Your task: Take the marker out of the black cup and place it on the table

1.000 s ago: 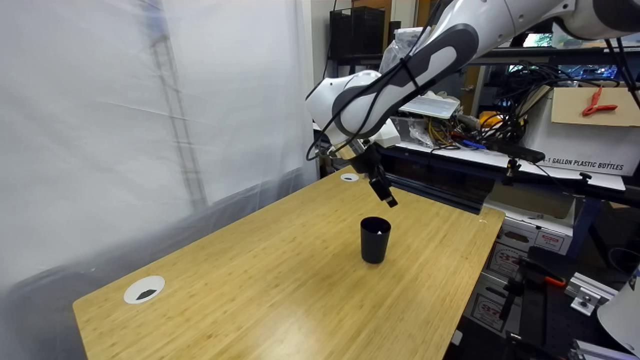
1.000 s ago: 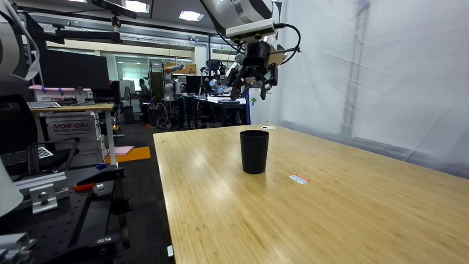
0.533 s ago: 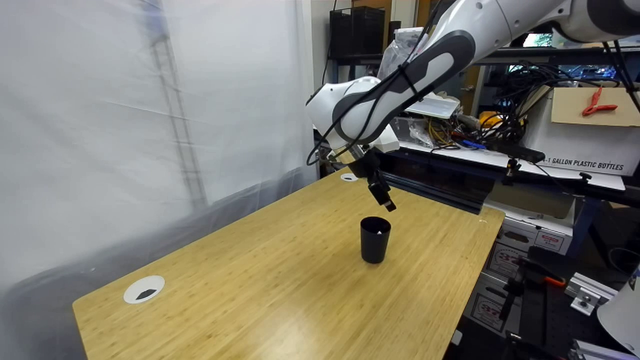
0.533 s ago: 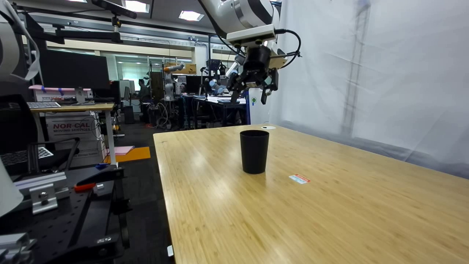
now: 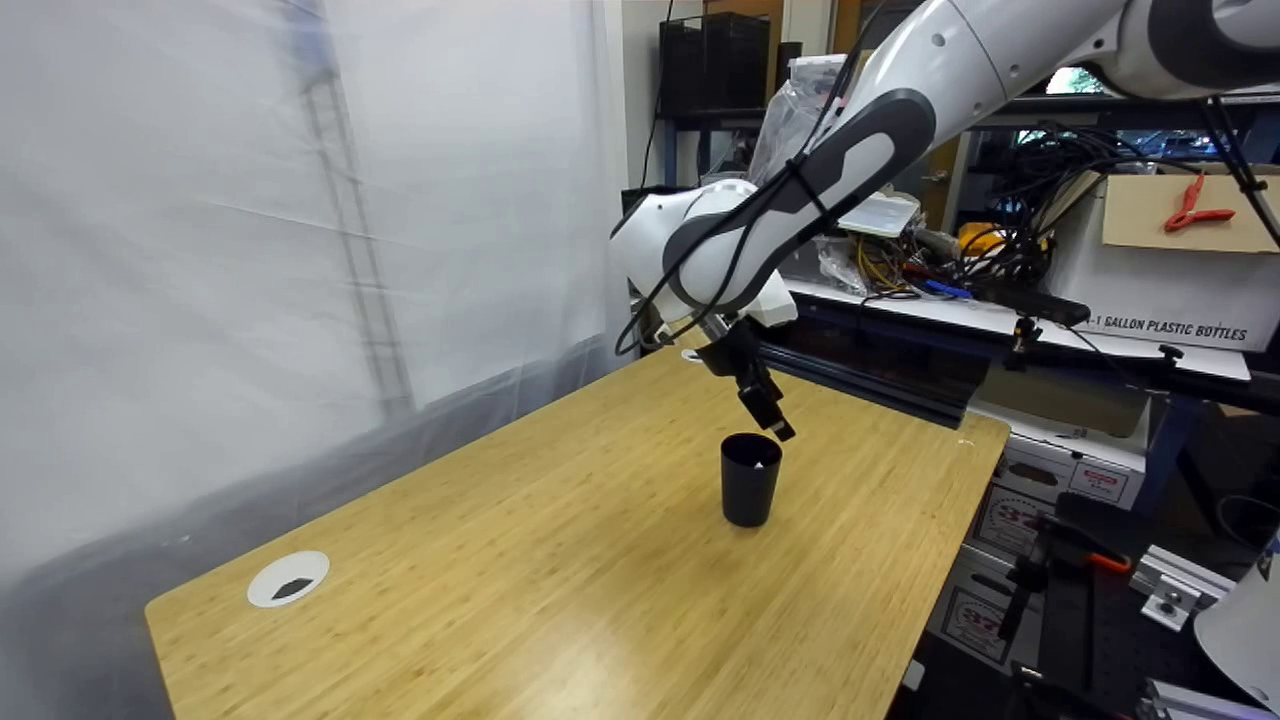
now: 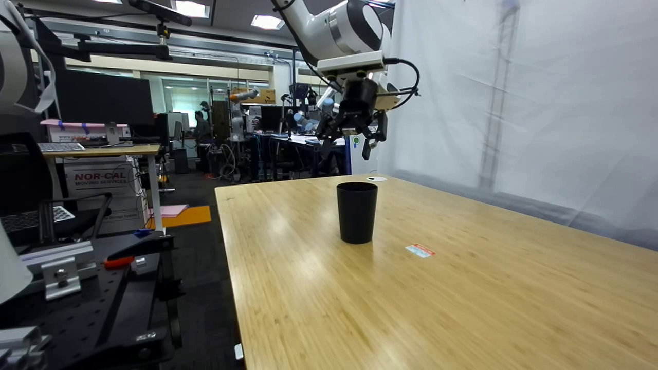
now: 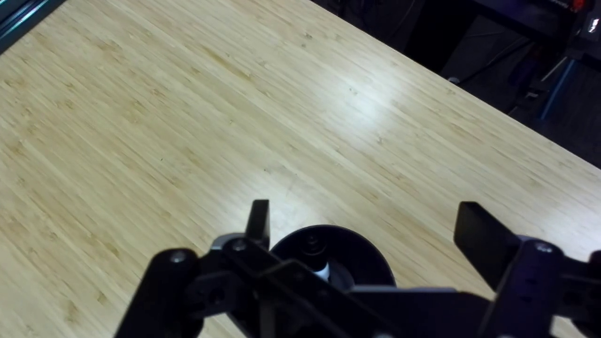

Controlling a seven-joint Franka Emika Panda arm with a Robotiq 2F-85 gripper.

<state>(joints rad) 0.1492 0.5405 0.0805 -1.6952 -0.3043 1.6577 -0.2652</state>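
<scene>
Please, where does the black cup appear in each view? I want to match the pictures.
In an exterior view: black cup, below and right of centre.
In an exterior view: black cup, just below and right of centre.
Wrist view: black cup, low, slightly right of centre, partly hidden.
Landmark in all three: the wooden table.

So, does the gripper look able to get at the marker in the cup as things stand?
Probably yes: the gripper is open, higher than the upright, uncovered cup. The marker doesn't poke out of it, though, so reaching inside may be needed.
</scene>
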